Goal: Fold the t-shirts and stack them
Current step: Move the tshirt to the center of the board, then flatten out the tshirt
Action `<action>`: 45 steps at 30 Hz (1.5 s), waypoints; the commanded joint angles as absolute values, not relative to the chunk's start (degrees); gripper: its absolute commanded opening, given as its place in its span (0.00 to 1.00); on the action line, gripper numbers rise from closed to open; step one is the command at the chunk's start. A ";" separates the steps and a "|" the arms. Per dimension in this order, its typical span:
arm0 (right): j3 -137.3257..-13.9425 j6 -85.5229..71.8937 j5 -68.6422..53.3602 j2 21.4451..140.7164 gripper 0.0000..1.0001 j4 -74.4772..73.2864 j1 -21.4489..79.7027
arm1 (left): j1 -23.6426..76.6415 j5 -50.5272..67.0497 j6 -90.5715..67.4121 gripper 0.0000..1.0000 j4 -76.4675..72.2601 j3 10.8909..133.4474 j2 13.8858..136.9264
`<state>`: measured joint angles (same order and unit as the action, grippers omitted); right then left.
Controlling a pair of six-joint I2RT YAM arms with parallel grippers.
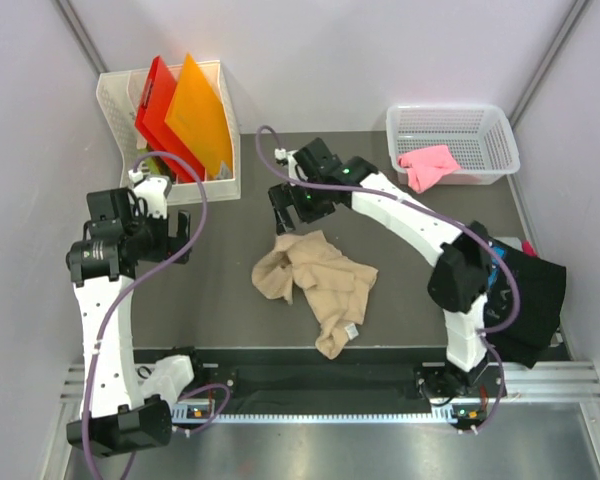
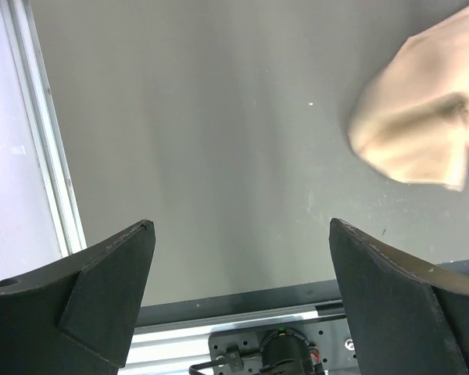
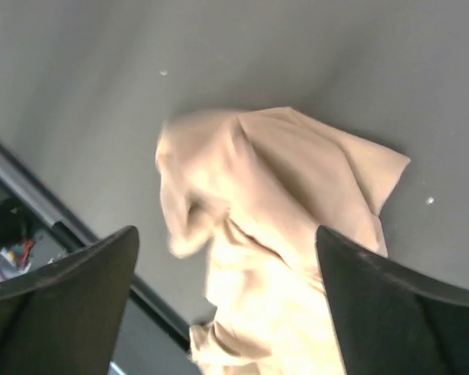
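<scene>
**Tan shirt lies loose mid-table, both grippers empty**

We see the tan t-shirt [image 1: 315,285] crumpled in a heap at the middle of the dark table [image 1: 220,290], its white neck label facing the near edge. The right gripper [image 1: 283,218] hangs over the shirt's far left corner. In its wrist view the right gripper [image 3: 227,230] has its fingers spread apart with nothing between them, and the cloth [image 3: 281,234] shows blurred below.

The left gripper [image 1: 177,240] sits well to the left of the shirt. In its own view the left gripper [image 2: 241,226] is spread wide over bare table, with only an edge of the tan cloth [image 2: 418,125] showing.

The pink t-shirt [image 1: 427,165] rests in the white basket [image 1: 460,125] at the far right. The black t-shirt [image 1: 530,295] lies at the table's right edge, behind the right arm.
</scene>
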<state>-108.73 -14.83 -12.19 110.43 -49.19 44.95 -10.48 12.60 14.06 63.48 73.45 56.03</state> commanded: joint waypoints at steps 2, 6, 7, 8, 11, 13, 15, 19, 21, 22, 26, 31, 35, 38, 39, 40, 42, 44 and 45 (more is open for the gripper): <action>-113.82 -12.83 -5.46 112.60 1.00 -50.45 44.65 | -10.90 13.09 16.26 0.97 64.16 76.64 56.95; -107.16 -14.94 -1.59 105.93 1.00 -50.27 40.79 | -10.72 15.81 18.89 0.97 65.12 77.69 57.74; -102.70 -15.72 -0.19 104.08 1.00 -50.62 40.43 | -10.72 16.52 19.42 0.97 65.56 77.70 58.18; -100.13 -15.99 1.22 99.97 1.00 -50.71 40.34 | -10.72 17.22 19.95 0.97 65.83 77.78 58.62; -88.27 -19.33 1.85 91.27 1.00 -50.45 40.52 | -10.46 21.78 22.14 0.94 67.75 77.87 60.64; -79.69 -22.65 2.89 87.21 1.00 -50.62 40.61 | -8.98 24.60 22.76 0.92 68.55 77.78 62.91; -74.21 -25.30 3.69 81.67 0.98 -50.19 40.52 | -6.95 24.26 23.03 0.90 68.64 77.09 64.42; -61.45 -32.07 4.66 75.07 0.93 -47.20 40.17 | -0.20 21.37 22.77 0.88 65.40 74.27 66.88; -58.12 -33.57 3.61 73.57 0.92 -45.10 39.55 | 4.19 18.99 22.33 0.88 62.95 72.52 67.76; -57.23 -33.84 3.34 73.48 0.92 -44.30 39.55 | 5.52 18.20 22.24 0.88 62.06 71.99 68.72; -54.58 -34.98 1.59 75.14 0.84 -40.96 38.15 | 11.59 13.63 20.66 0.87 56.79 69.09 71.80; -52.30 -36.56 -3.07 78.83 0.60 -34.21 35.69 | 15.11 13.88 17.41 0.85 51.43 68.47 77.68; -53.35 -36.21 -3.96 81.91 0.45 -32.26 32.71 | 17.13 14.59 14.42 0.83 47.55 67.06 80.85; -54.84 -35.07 -5.10 83.76 0.44 -32.17 30.60 | 19.59 14.85 12.67 0.83 45.80 66.97 82.70; -55.02 -34.81 -5.27 84.02 0.44 -32.34 30.24 | 20.82 14.94 12.31 0.84 45.27 66.80 83.31; -55.11 -34.37 -5.45 84.37 0.45 -32.26 29.80 | 21.35 14.94 11.87 0.84 44.83 66.62 83.58; -55.37 -33.23 -5.62 84.72 0.45 -32.34 28.57 | 23.20 14.94 11.16 0.88 44.12 66.53 84.72; -55.37 -32.26 -6.32 85.34 0.45 -32.26 27.17 | 24.43 14.50 10.55 0.88 43.68 66.88 85.77; -55.37 -31.99 -6.68 85.78 0.45 -32.08 26.81 | 24.69 14.41 10.46 0.88 43.42 66.97 86.04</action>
<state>-52.62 -34.24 -4.78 84.79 -34.48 28.97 22.98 14.26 12.78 47.11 66.83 84.95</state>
